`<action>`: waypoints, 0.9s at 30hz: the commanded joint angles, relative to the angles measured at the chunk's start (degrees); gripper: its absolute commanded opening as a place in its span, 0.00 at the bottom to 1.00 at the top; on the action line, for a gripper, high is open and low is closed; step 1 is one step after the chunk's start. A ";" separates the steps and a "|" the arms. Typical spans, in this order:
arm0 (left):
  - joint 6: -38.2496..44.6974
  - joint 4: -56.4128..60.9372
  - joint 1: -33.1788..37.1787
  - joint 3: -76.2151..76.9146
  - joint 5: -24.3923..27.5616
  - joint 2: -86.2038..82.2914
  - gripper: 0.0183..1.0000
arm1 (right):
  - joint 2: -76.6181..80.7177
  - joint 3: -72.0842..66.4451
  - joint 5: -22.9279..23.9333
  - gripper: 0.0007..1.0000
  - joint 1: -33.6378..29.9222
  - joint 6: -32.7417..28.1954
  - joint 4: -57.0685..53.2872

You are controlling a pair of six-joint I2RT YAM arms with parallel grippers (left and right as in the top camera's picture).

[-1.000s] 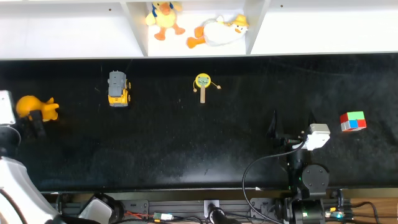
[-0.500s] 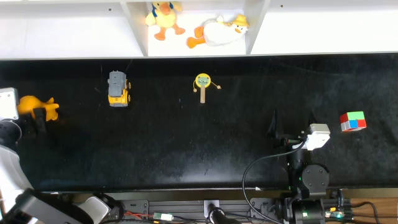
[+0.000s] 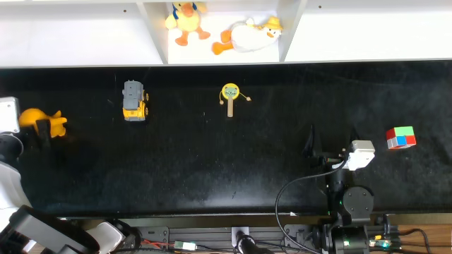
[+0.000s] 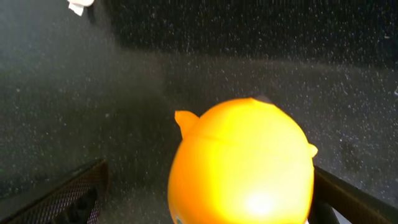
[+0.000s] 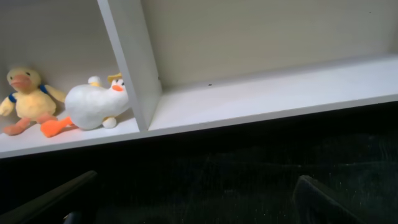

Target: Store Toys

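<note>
An orange round toy (image 3: 34,118) with small ears lies at the far left of the black table; in the left wrist view the orange toy (image 4: 242,168) sits between my fingers. My left gripper (image 3: 44,131) (image 4: 208,199) is open around it, with a gap on one side. A yellow-grey toy truck (image 3: 134,100), a small rattle drum (image 3: 230,93) and a coloured cube (image 3: 400,137) lie apart on the table. My right gripper (image 3: 330,144) (image 5: 193,208) hovers open and empty near the front right, facing the shelf.
A white shelf (image 3: 353,35) runs along the back. Its middle compartment holds a yellow plush duck (image 3: 186,20) (image 5: 25,99) and a white plush duck (image 3: 248,34) (image 5: 93,106). A white divider (image 5: 134,68) separates it from the bare right compartment.
My left gripper has slid toward the back of the table, closing in around the orange toy. The right arm and the toys stayed put.
</note>
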 commanded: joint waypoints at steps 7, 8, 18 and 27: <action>1.27 0.24 0.24 -0.44 3.87 1.79 0.53 | -0.48 -0.79 -0.37 0.99 -0.11 0.44 0.24; 1.27 0.39 0.24 -0.44 4.42 1.79 0.48 | -0.48 -0.79 -0.37 0.99 -0.11 0.44 0.24; -4.83 0.39 0.26 -0.44 8.44 -3.52 0.12 | -0.48 -0.79 -0.37 1.00 -0.11 0.44 0.24; -14.80 0.26 -0.11 -0.28 6.88 -14.95 0.13 | -0.48 -0.79 -0.37 1.00 -0.11 0.44 0.24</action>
